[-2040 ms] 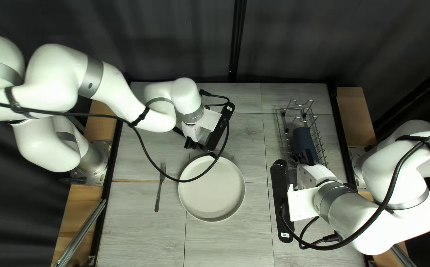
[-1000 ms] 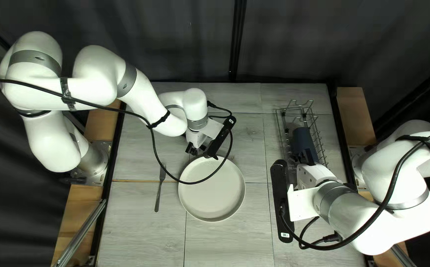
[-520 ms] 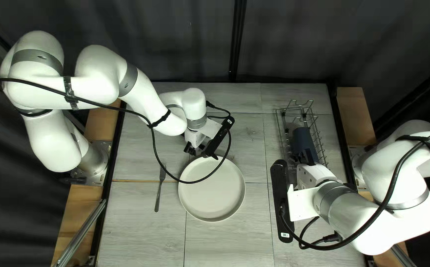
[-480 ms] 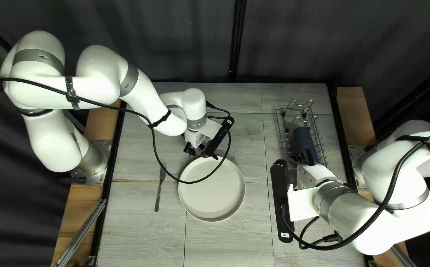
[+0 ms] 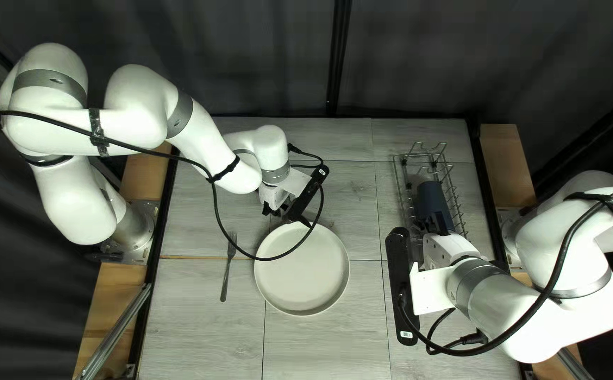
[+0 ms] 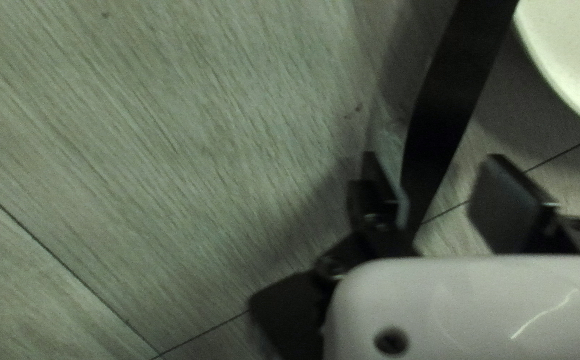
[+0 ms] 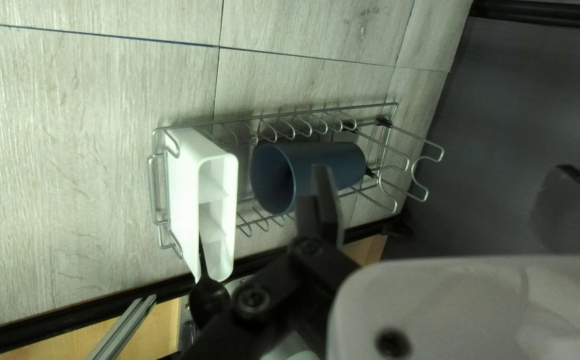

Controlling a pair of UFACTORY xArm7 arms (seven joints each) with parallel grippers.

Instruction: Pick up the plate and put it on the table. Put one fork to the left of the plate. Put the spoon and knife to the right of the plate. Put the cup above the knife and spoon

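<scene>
Left gripper is easing slightly leftward beyond the plate, fingers closing, what is probably the knife sitting between them, so placement right of the plate is still waiting.

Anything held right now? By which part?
Nothing held. Left gripper: closing, dark strip inside with a gap on one side. Right gripper: open, near cup.
</scene>
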